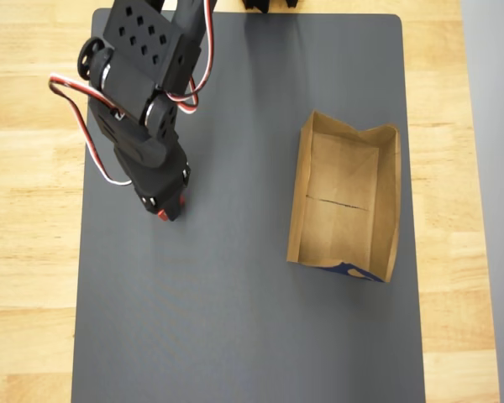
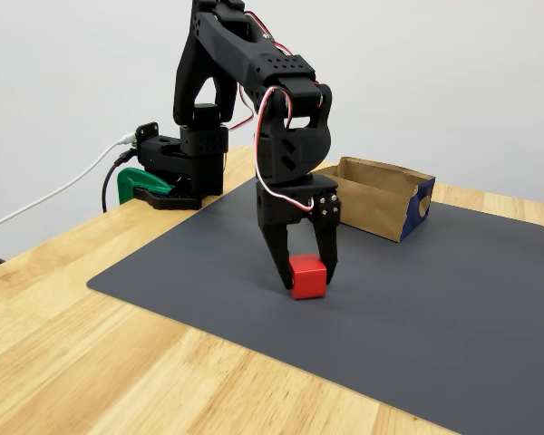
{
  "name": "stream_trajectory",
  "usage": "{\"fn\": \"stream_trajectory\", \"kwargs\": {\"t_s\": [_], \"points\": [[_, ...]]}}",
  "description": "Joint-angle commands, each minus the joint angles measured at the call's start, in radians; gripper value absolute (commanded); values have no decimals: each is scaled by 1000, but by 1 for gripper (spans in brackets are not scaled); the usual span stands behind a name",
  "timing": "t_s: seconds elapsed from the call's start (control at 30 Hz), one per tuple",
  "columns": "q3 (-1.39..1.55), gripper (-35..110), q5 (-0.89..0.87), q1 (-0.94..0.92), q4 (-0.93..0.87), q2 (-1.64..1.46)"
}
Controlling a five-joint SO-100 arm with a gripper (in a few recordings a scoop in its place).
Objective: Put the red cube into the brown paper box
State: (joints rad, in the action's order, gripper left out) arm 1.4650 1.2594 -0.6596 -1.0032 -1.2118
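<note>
Gripper state: we see the gripper [image 2: 304, 274] lowered onto the mat, its two fingers standing either side of the red cube [image 2: 307, 277]; they look closed against it, so we judge it grasped, with the cube still resting on the mat.
Cube position: on the dark grey mat [image 2: 453, 299], near its left side in the overhead view, where just a sliver of red [image 1: 170, 210] shows under the gripper [image 1: 168, 206]; well apart from the box.
Box position: the brown paper box [image 1: 344, 197] lies open and empty on the mat's right side in the overhead view, blue patch at its near end.
Handling: we judge the cube light, rigid and smooth-faced; it could slip or twist if pinched off-centre.
Where to hold: across two opposite flat faces, about mid-height.
Box caution: we judge its thin paper walls soft and easy to shove, so release from above.
Counts: one cube, one box, one mat, one arm, one wooden bench [image 2: 91, 362].
</note>
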Motion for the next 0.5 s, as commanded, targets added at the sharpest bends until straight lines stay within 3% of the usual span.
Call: {"fn": "stream_trajectory", "kwargs": {"t_s": [0.0, 0.23, 0.47], "points": [[-18, 0, 2, 0, -5, -34], [-8, 0, -61, 5, -8, -121], [74, 0, -268, 60, 35, -371]]}}
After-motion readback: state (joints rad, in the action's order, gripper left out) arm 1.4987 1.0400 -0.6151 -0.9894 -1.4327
